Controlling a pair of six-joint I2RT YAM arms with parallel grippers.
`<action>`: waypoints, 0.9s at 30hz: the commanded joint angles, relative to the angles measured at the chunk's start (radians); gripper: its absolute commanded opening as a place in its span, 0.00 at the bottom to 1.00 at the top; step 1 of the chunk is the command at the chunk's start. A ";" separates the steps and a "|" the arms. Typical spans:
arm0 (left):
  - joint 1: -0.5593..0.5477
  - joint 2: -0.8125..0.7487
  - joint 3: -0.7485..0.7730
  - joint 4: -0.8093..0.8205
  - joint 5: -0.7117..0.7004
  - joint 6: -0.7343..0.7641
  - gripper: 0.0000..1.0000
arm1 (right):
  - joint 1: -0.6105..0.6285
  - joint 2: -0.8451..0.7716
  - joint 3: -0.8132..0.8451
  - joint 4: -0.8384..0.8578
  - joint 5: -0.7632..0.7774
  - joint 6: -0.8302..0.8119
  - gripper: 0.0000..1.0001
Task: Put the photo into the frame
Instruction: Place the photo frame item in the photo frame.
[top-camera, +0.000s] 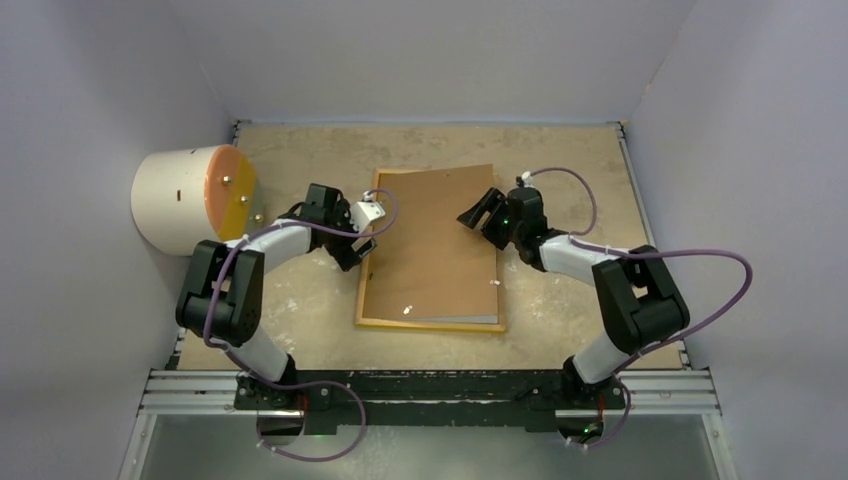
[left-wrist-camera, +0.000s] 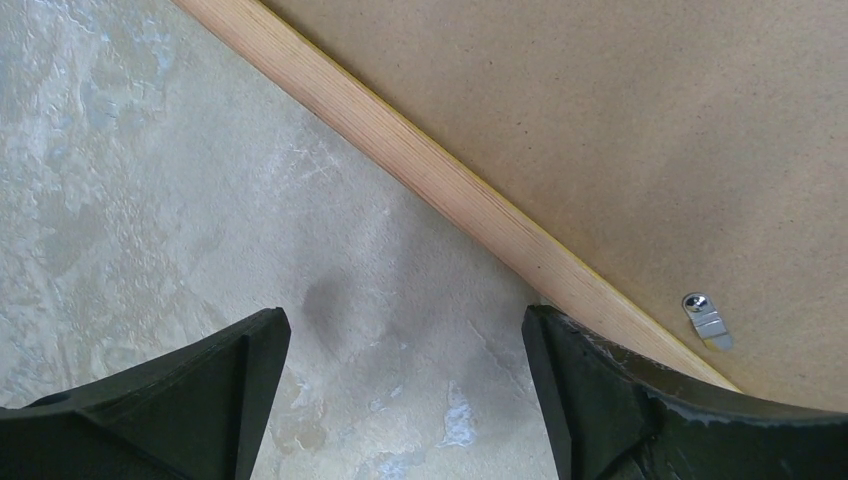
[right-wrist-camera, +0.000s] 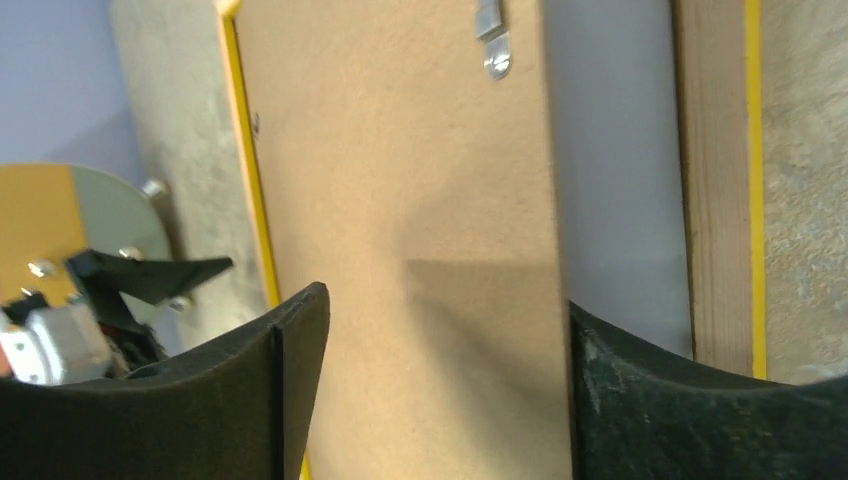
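Where the frame lies: flat on the table between my two arms, light wood back up and yellow showing only at its edges. I read that as the loading side turned up to me.
Backing board: resting in the frame but skewed, so a pale grey strip shows between its right edge and the right rail. I judge it not seated.
Clips: small metal tabs on the board; none that I can see reaches over the wood.
Photo: not visible in any view. It may be under the board, or the grey strip may be its back; I cannot tell which.
Left gripper: jaws wide, holding nothing, low over bare table just outside the left rail. I think it is placed to steady that side.
Right gripper: jaws apart, nothing clamped, hovering above the board's right edge. From there I could push it home.
Arms: both folded at the elbow, wrists pitched down, reaching inward from opposite sides.
Drum: white cylinder with an orange face, far left, well apart from the work.
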 joint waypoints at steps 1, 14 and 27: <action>-0.016 -0.034 0.008 -0.012 0.054 -0.007 0.93 | 0.056 0.005 0.095 -0.158 0.045 -0.073 0.84; -0.013 -0.045 0.043 -0.045 0.059 0.001 0.93 | 0.135 0.139 0.418 -0.620 0.231 -0.238 0.99; -0.002 -0.055 0.055 -0.071 0.053 0.009 0.94 | 0.153 0.116 0.522 -0.833 0.354 -0.307 0.99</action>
